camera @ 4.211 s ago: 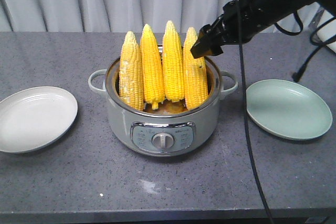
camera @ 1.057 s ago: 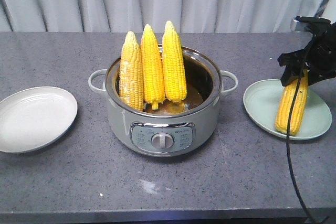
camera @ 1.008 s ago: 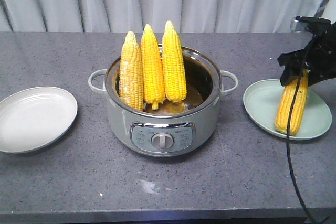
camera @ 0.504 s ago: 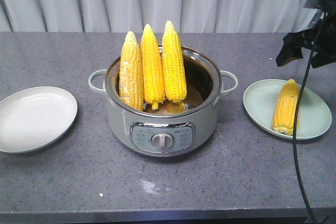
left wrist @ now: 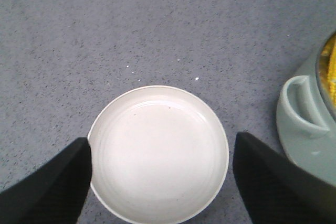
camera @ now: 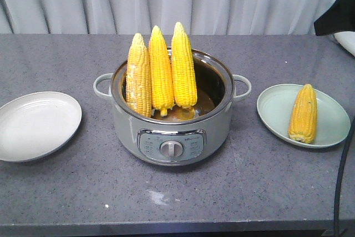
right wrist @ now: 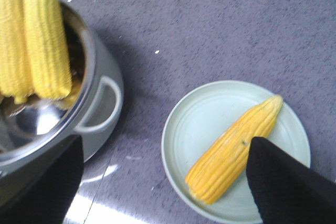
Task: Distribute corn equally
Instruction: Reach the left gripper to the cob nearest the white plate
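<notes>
I read this as the gap between transfers: one cob (camera: 303, 113) lies on the green plate (camera: 275, 109) to the right of the pot (camera: 172, 126). The other three cobs (camera: 161, 70) stand inside the pot, and the white plate (camera: 39, 126) to the pot's left holds nothing.

My right gripper (right wrist: 167, 142) hangs above the green plate with its fingers spread wide and nothing between them. My left gripper (left wrist: 161, 141) is just as wide and just as empty, hovering over the white plate.

An even split should mean two cobs per plate, so I judge the white plate is due next. That calls for swinging the left gripper from the plate across to the pot. It would then come down on the cob nearest that side, close around it below the tip and lift it straight up clear of the rim.

The plated cob lies flat. Its long axis runs front to back beside the pot, its point toward the curtain and its blunt end toward the near counter edge. The three in the pot stand upright side by side, tips up and butts down inside, leaning against the pot's left and back wall.
</notes>
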